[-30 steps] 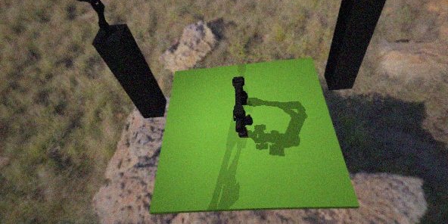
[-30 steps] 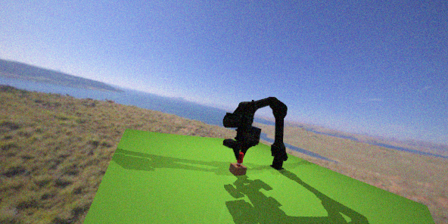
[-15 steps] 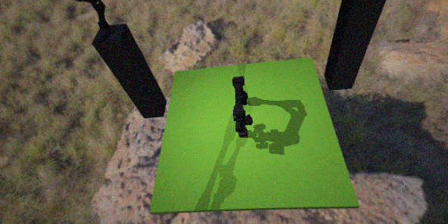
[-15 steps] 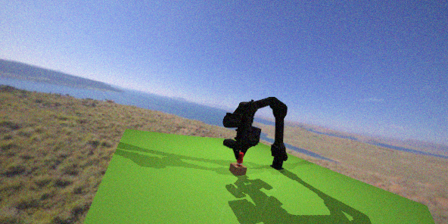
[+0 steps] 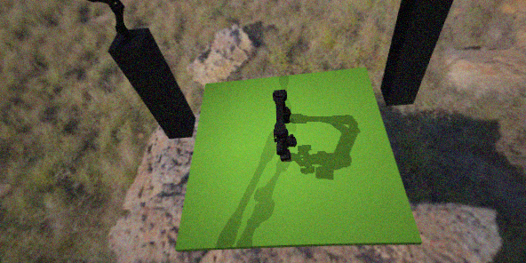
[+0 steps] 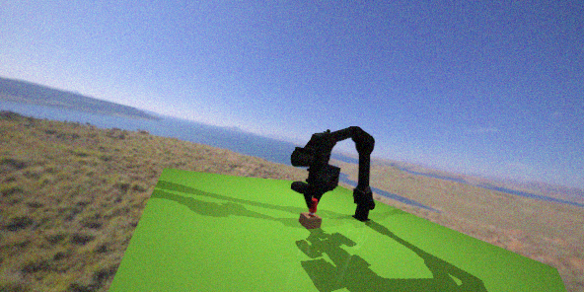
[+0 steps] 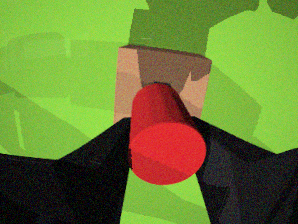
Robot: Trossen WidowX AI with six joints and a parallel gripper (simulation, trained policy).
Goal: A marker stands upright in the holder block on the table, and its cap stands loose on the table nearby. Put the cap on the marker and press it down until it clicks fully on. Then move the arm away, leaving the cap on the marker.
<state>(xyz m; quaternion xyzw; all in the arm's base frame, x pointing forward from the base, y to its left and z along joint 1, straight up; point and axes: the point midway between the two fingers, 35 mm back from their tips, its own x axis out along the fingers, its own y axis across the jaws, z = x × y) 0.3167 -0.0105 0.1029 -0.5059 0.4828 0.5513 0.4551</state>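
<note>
Jaws (image 6: 314, 197) clenched on red cap (image 6: 314, 205) (image 7: 167, 152), one finger at nine o'clock, other at three in my wrist view. Cap sits over holder block (image 6: 310, 221) (image 7: 127, 65) on green tabletop (image 5: 338, 215) (image 6: 173, 244) (image 7: 30, 110); block shows toward twelve. Marker mostly hidden, so can't tell how far cap is seated. My judgement: keep grip firm, push straight down along marker axis, no sideways drift, feel for click, then open wide, lift straight up.
</note>
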